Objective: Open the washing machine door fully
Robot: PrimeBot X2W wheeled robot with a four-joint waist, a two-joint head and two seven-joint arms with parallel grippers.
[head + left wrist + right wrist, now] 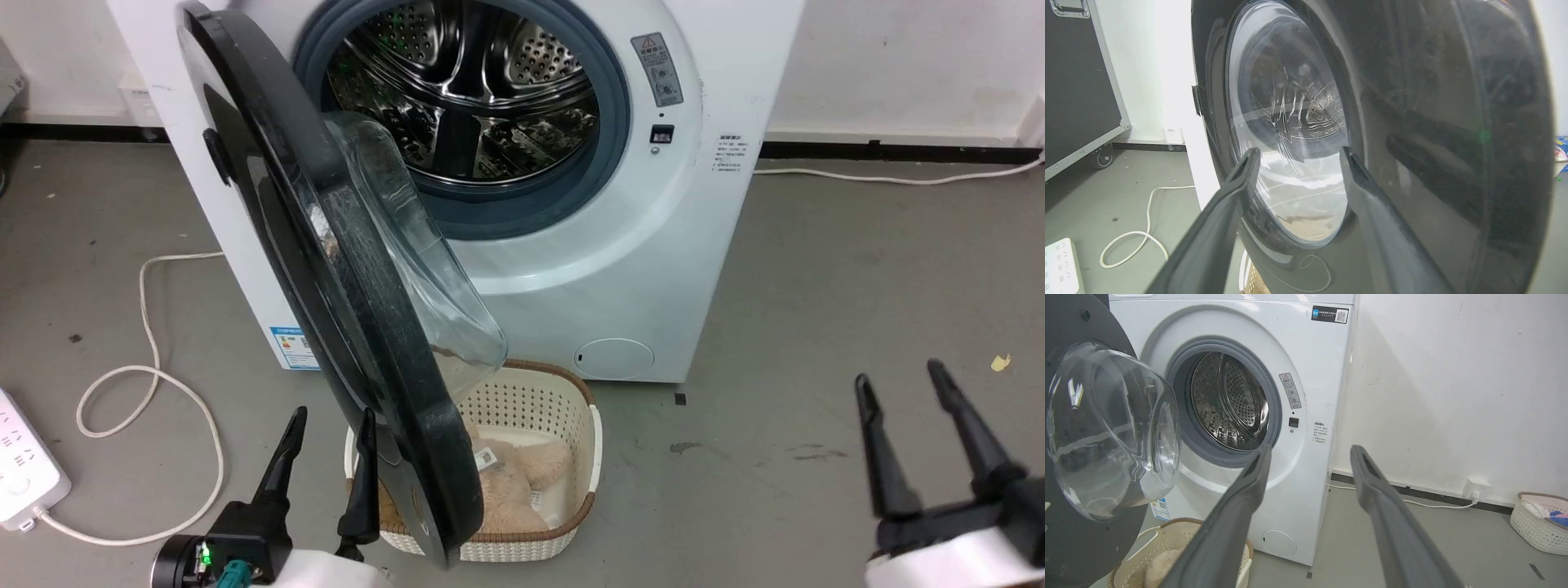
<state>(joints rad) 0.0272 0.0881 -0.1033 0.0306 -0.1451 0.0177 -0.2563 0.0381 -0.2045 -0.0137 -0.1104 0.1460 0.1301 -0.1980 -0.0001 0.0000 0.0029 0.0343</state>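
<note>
The washing machine door (326,269) is round, glossy black, with a bulging clear glass bowl (1114,428). It stands swung out to roughly a right angle from the white machine (653,245), hinged on the left, and the steel drum (473,82) lies bare. My left gripper (331,425) is open at the door's outer face near its lower rim; its right finger lies close against the black surface. In the left wrist view the door (1412,143) looms just past the left gripper (1298,157). My right gripper (898,384) is open, empty, well right of the machine, over bare floor.
A pale woven basket (563,416) with a beige plush toy sits on the floor under the door. A white cable (147,384) and power strip (20,482) lie at the left. Another basket (1535,526) stands by the right wall. A black flight case (1073,81) stands further left.
</note>
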